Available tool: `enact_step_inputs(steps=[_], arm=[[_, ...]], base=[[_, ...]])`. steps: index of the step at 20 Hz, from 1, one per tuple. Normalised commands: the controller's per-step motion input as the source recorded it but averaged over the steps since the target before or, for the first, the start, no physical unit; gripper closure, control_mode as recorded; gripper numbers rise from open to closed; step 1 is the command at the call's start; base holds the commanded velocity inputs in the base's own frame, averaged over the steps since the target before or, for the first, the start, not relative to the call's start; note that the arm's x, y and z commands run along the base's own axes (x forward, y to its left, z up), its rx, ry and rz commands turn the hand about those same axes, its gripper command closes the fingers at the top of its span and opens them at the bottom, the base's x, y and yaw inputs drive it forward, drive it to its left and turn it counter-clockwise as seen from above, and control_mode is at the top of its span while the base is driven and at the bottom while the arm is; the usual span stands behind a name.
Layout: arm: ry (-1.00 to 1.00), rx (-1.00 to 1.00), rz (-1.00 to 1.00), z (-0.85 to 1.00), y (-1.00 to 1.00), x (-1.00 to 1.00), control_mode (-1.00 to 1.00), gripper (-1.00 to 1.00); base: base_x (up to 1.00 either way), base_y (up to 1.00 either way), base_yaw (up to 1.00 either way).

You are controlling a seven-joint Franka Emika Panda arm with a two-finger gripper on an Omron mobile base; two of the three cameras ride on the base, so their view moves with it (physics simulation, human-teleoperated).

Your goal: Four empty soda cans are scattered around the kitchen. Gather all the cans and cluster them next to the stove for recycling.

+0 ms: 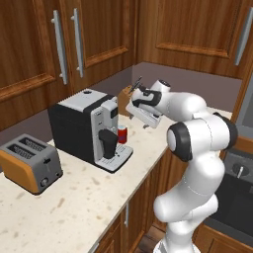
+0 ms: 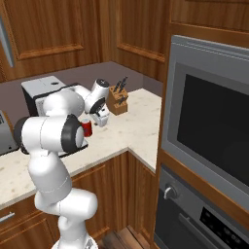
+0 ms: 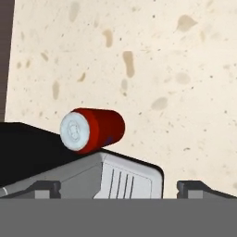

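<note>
Red soda can point(image 2: 87, 128) on speckled counter point(image 2: 136, 126), knife block point(image 2: 118, 99) behind, oven point(image 2: 209, 141) at right

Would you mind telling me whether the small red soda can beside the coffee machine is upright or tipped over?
Upright: the red soda can stands on the counter, silvery top facing the overhead hand camera.

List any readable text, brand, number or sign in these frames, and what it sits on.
None can be read.
Red soda can: plain, no lettering visible.
Coffee machine: no label visible.
Toaster: no markings to read.
Oven: panel marks too small and blurred to read.
</note>
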Motion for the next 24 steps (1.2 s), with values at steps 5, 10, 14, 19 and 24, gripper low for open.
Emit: enact_step_inputs(steps=[5, 10, 14, 19, 24], arm=[[0.00, 0.02, 0.00, -0.05, 0.03, 0.14, -1.00, -1.00], [0.00, 0.02, 0.00, -0.11, 0.04, 0.17, -1.00, -1.00], [0.00, 0.04, 0.00, -0.11, 0.02, 0.16, -1.00, -1.00], [0.00, 0.03, 0.00, -0.08, 0.03, 0.12, -1.00, -1.00], [0.02, 0.01, 0.00, -0.16, 0.11, 0.08, -1.00, -1.00]], base=[[0.00, 0.00, 0.00], [0.00, 0.00, 0.00], [0.00, 0.00, 0.00], [0.00, 0.00, 0.00], [0.00, 0.00, 0.00]])
